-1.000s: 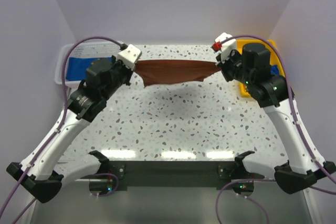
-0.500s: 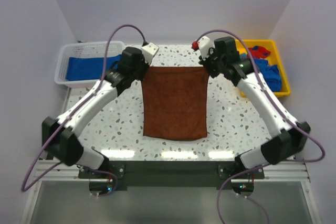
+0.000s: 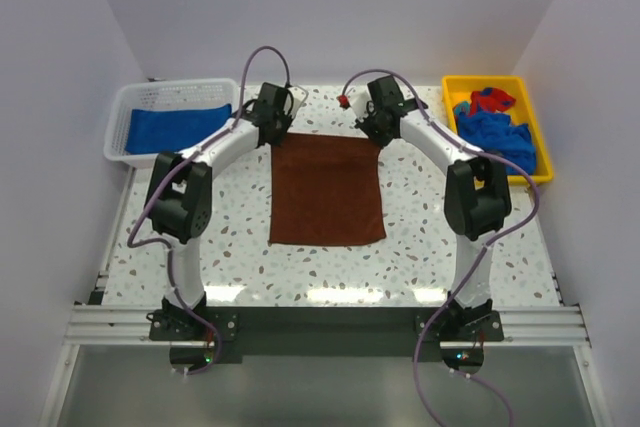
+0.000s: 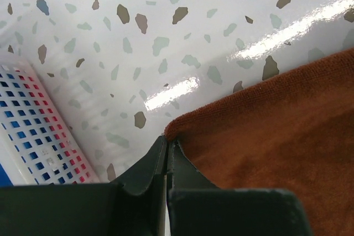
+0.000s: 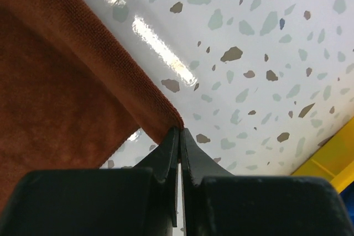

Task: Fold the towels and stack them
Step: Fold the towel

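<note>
The brown towel is spread out at the centre of the counter, its far edge held up. The left hand pinches its far left corner; the right hand pinches its far right corner, both a little above the counter surface.

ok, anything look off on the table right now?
Nothing stands out. The brown towel is fairly square, its far edge lifted off the table, no bunching, with the left end effector and right end effector each pinched on a far corner. The pile in the yellow bin is jumbled.
</note>
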`<control>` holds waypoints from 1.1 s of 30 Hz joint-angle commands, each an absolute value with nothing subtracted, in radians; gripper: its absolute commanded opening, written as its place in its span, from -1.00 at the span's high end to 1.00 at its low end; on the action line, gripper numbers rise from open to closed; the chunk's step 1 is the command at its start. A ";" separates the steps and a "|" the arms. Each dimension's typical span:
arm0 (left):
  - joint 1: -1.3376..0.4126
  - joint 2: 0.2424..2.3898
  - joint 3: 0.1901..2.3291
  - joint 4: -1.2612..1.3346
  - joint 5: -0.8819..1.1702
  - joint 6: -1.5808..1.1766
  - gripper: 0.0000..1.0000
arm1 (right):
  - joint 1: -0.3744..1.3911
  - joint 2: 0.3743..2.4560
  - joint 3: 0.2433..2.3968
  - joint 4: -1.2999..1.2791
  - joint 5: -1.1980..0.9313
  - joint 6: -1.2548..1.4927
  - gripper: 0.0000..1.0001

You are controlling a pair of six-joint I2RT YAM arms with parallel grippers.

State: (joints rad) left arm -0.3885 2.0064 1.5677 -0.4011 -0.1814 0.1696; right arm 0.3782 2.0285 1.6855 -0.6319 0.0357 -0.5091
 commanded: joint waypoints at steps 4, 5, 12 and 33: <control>-0.383 1.843 1.484 -0.347 -0.158 0.160 1.00 | 0.374 1.905 1.686 -0.600 0.032 -0.525 1.00; -0.383 1.820 1.456 -0.350 -0.147 0.140 1.00 | 0.374 1.892 1.666 -0.621 0.020 -0.516 1.00; -0.391 1.657 1.218 -0.448 -0.166 0.006 1.00 | 0.383 1.804 1.592 -0.762 0.025 -0.387 1.00; -0.459 1.364 0.933 -0.545 -0.075 -0.273 1.00 | 0.420 1.545 1.195 -0.758 0.107 -0.008 1.00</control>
State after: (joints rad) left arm -0.4637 1.4052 0.9573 -0.5045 -0.0536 -0.2260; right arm 0.4301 1.6005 1.2057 -0.7589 0.0372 -0.0570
